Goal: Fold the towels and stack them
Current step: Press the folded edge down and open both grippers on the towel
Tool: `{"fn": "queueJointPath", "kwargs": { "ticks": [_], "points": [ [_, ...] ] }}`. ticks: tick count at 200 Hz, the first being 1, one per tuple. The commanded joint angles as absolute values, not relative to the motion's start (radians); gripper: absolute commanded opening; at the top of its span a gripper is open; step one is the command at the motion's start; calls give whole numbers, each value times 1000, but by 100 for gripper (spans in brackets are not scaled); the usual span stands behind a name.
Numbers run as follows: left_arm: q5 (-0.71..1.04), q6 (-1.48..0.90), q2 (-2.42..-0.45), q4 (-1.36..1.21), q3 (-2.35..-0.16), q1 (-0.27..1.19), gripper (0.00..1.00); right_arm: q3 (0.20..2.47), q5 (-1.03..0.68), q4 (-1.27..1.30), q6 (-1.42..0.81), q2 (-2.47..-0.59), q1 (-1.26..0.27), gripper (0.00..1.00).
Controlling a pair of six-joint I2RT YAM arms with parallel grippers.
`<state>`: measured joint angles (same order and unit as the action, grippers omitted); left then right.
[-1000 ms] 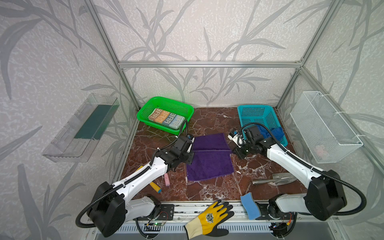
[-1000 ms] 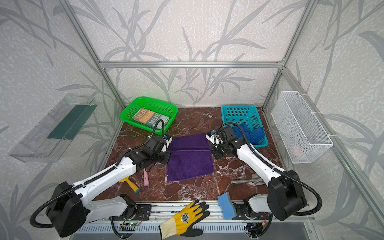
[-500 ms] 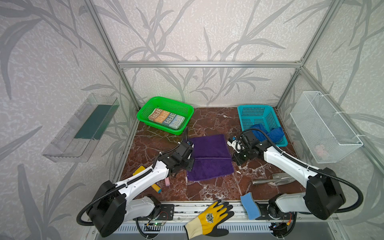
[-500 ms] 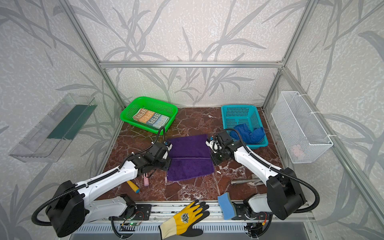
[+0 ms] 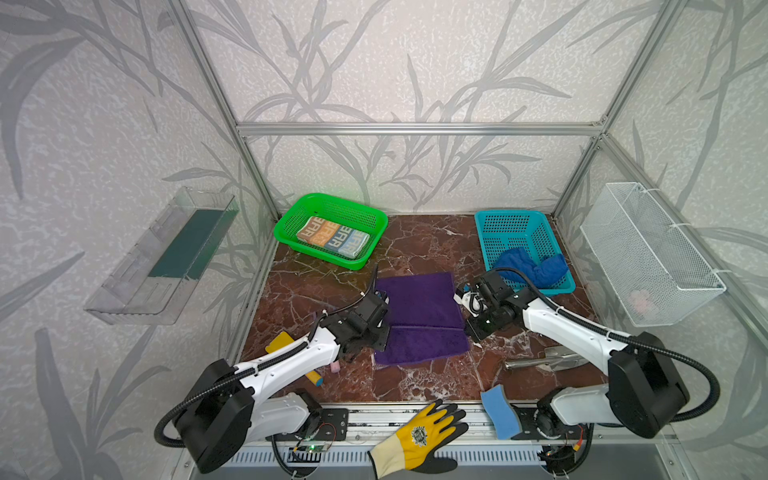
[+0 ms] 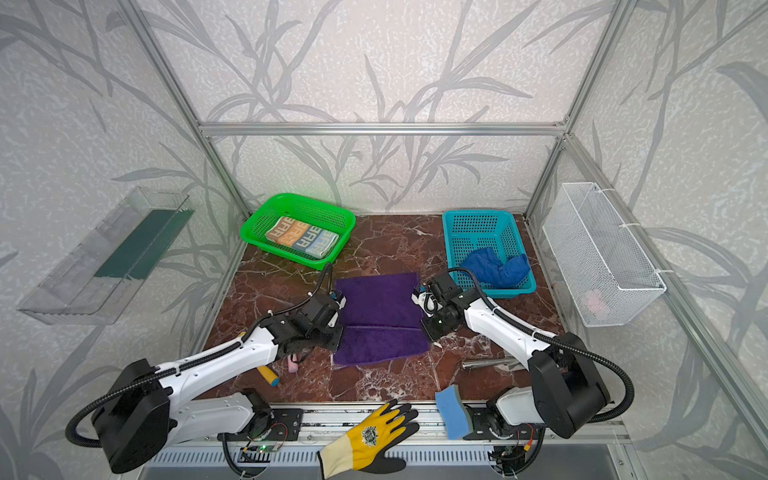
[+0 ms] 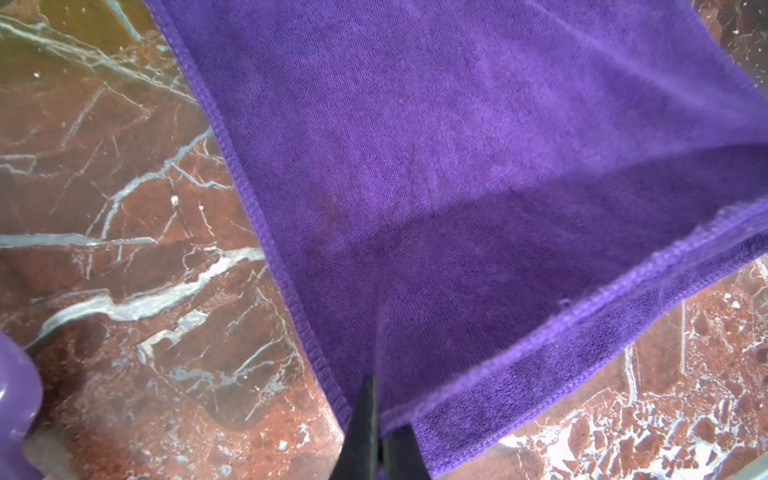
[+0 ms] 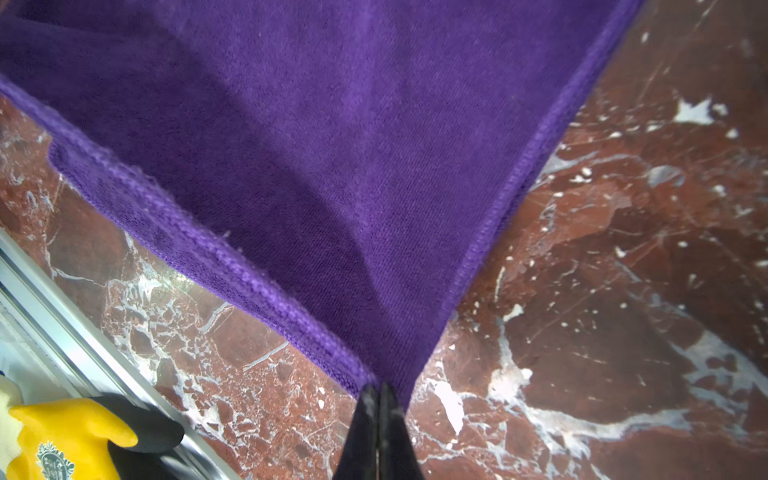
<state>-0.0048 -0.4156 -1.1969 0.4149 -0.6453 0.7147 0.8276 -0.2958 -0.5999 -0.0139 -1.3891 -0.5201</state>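
The purple towel (image 5: pixel 419 316) lies half folded on the bench (image 5: pixel 419 245), just in front of the green basket (image 5: pixel 320 255). The left pincer (image 7: pixel 374 399) and right pincer (image 8: pixel 378 399) each pinch a corner of its upper layer, probably so the flap travels evenly.

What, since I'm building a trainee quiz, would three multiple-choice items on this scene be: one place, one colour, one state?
1. The lettered towel lies in: A the green basket; B the wire basket; C the clear tray.
2. The work glove is mostly: A red; B green; C yellow and black.
3. Both the left gripper and right gripper are: A open; B shut on the purple towel; C shut, empty.
Answers: A, green mesh walls surround it; C, both top views show it; B, wrist views show closed fingertips pinching its corners.
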Motion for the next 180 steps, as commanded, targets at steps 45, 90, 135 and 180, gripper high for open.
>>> {"fn": "queueJointPath", "kwargs": {
  "ticks": [45, 90, 135, 180],
  "points": [
    [-70, -442, -1094, 462, -658, 730, 0, 851, -289, -629, -15, -1355, -528, 0],
    [-60, -455, -1060, 476, -652, 744, 0, 853, -290, -647, -14, -1316, -531, 0],
    [-60, -473, -1077, 487, -646, 781, 0, 848, -300, -672, -21, -1307, -546, 0],
    [-53, -498, -1107, 466, -609, 811, 0, 817, -306, -645, -47, -1355, -556, 0]
  ]
}}
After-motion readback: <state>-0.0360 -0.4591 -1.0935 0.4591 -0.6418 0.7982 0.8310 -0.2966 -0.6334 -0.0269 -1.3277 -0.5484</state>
